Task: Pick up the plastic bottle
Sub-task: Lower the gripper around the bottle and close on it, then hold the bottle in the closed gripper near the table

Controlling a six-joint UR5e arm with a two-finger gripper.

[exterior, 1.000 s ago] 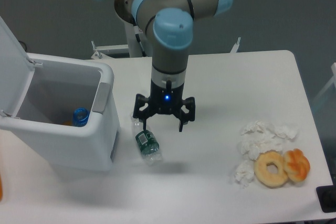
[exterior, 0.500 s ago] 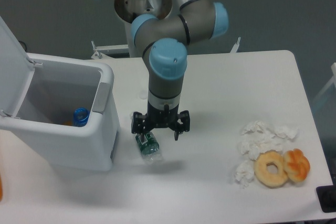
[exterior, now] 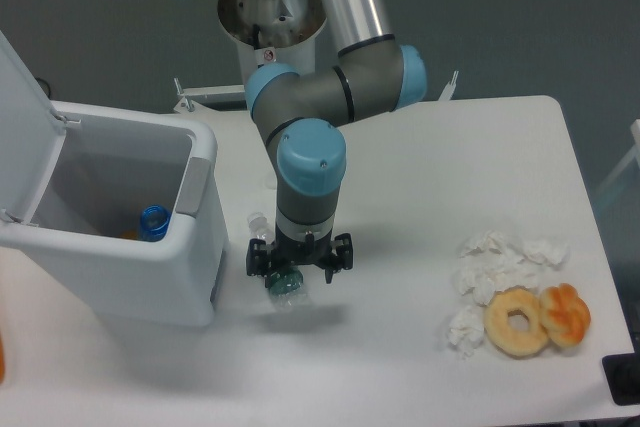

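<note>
The black two-finger claw [exterior: 299,265] hangs spread wide, above the small clear plastic bottle with dark green label [exterior: 283,281] lying on the white desk [exterior: 420,167], gripping nothing yet, still too high to close across its body.

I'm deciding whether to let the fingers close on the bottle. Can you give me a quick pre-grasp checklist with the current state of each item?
1. Gripper down at the plastic bottle: not yet, still above it.
2. Fingers either side of the bottle: not yet, they are still above it.
3. Gripper open: ok.
4. Bottle lying on the table, apart from the white bin: ok.
5. Fingertip contact with the table: cannot tell.
6. Tissues and doughnut out of the way: ok.
</note>
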